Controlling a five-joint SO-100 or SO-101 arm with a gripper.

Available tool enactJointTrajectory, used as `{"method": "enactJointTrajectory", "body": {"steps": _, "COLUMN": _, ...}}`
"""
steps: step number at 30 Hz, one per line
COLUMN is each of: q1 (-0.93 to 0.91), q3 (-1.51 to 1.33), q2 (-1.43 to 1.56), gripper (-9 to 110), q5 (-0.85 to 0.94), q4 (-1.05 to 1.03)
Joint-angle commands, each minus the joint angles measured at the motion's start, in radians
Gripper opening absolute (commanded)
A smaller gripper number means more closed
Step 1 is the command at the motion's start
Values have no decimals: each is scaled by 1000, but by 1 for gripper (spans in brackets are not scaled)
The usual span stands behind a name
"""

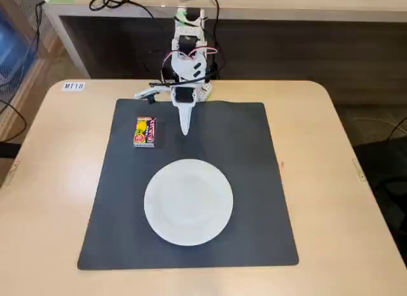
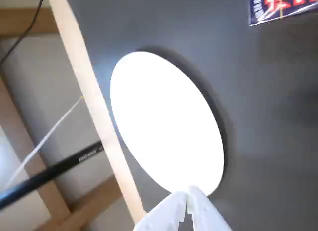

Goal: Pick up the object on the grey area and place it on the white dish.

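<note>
A small yellow-red packet lies flat on the dark grey mat — well apart from the empty white plate.

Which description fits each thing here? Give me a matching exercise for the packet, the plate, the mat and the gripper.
Things:
1. packet
2. white plate
3. dark grey mat
4. gripper

Descriptions:
A. lies under both the plate and the packet
B. jaws shut, holding nothing, over the mat's far edge in the fixed view
C. empty, near the mat's middle
D. lies on the mat, left of the gripper in the fixed view

Pairs: 1-D, 2-C, 3-A, 4-B
</note>
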State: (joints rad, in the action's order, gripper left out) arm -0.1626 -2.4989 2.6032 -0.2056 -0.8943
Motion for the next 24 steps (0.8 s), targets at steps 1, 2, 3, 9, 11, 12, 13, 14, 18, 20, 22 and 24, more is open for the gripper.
{"method": "enactJointTrajectory", "body": {"steps": 1, "q1": -81, "q3": 127, "q2": -87, "gripper": 0, "q5": -126, "q4": -54}}
{"method": "enactJointTrajectory", "body": {"steps": 2, "q1": -112, "q3": 150, "q2": -104, "gripper": 0, "q5": -167, "q4": -91}}
{"method": "enactJointTrajectory", "body": {"steps": 3, "q1": -144, "q3": 169, "q2": -106, "gripper": 0, "q5": -190, "q4": -121}}
{"method": "enactJointTrajectory", "body": {"steps": 9, "q1": -350, "q3": 213, "q2": -87, "gripper": 0, "q5": -397, "q4": -275}}
{"method": "enactJointTrajectory", "body": {"steps": 11, "q1": -413, "q3": 244, "q2": -115, "gripper": 0, "q5": -442, "q4": -360}}
{"method": "enactJointTrajectory", "body": {"steps": 12, "q1": -437, "q3": 259, "q2": -133, "gripper": 0, "q5": -459, "q4": -394}}
{"method": "enactJointTrajectory", "body": {"steps": 13, "q1": -454, "q3": 273, "q2": -153, "gripper": 0, "q5": -474, "q4": -417}}
{"method": "enactJointTrajectory", "body": {"steps": 14, "q1": -466, "q3": 288, "q2": -176, "gripper": 0, "q5": -486, "q4": -433}}
{"method": "enactJointTrajectory", "body": {"steps": 18, "q1": -494, "q3": 351, "q2": -281, "gripper": 0, "q5": -558, "q4": -488}}
{"method": "enactJointTrajectory", "body": {"steps": 20, "q1": -503, "q3": 376, "q2": -325, "gripper": 0, "q5": -594, "q4": -503}}
{"method": "enactJointTrajectory", "body": {"steps": 22, "q1": -505, "q3": 410, "q2": -379, "gripper": 0, "q5": -604, "q4": -511}}
{"method": "enactJointTrajectory", "body": {"steps": 24, "q1": -494, "q3": 457, "q2": -443, "gripper": 11, "q5": -604, "q4": -534}}
